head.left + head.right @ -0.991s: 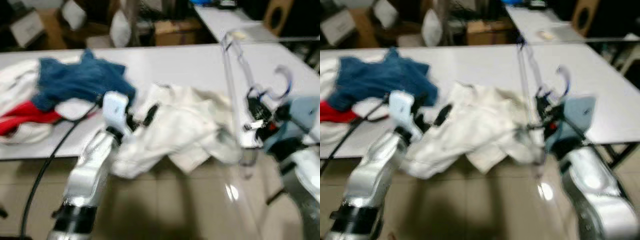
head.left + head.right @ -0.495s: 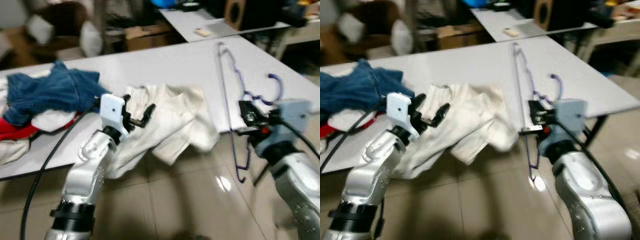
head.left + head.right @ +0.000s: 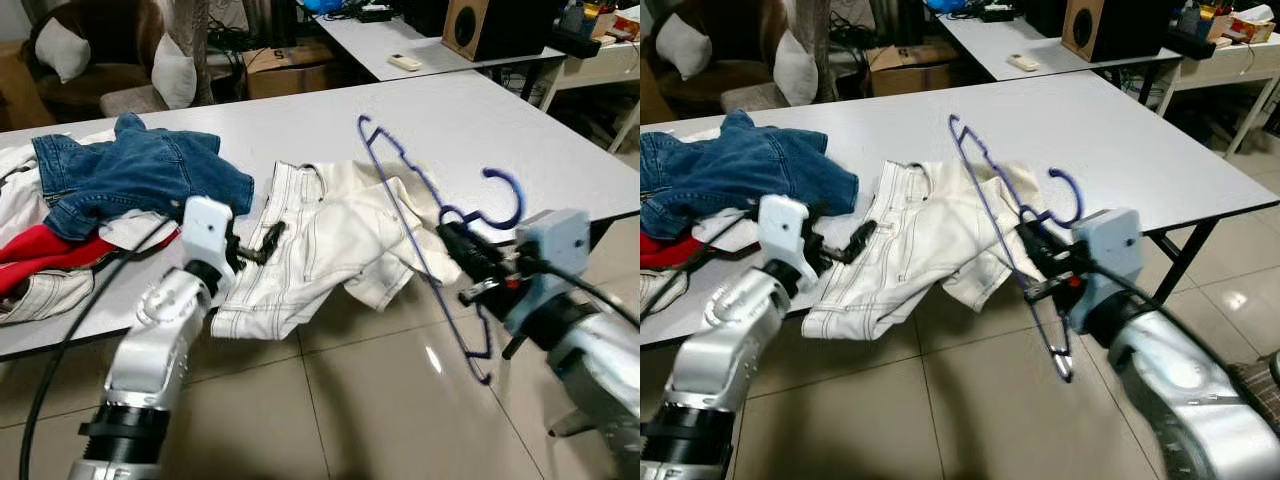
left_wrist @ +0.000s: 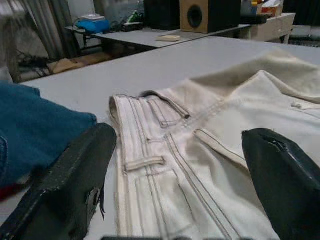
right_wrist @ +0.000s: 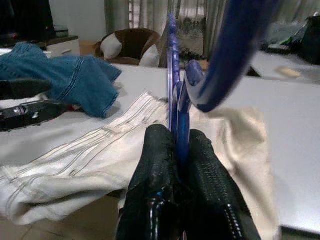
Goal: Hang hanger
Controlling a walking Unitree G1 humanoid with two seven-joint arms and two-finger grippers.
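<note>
While the right gripper (image 3: 462, 262) pinches the blue hanger (image 3: 415, 232), its long axis runs upper-left to lower-right, hook up-right. Left gripper (image 3: 258, 243) open over white jeans (image 3: 320, 250). No readable labels.

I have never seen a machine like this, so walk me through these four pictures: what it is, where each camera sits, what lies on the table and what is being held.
This is a humanoid robot with two silver arms, each ending in a gripper of two long black fingers. Two pictures come from a stereo camera on its head, looking down at a white table. The other two come from cameras on its wrists, looking along each gripper's fingers.

On the table lie cream-white trousers, partly hanging over the near edge, a blue denim garment and a red garment on other pale clothes.

The right gripper is shut on a blue wire hanger, held tilted above the trousers. The right wrist view shows the hanger pinched between the fingers.

The left gripper is open, low over the trousers' waistband, holding nothing.
</note>
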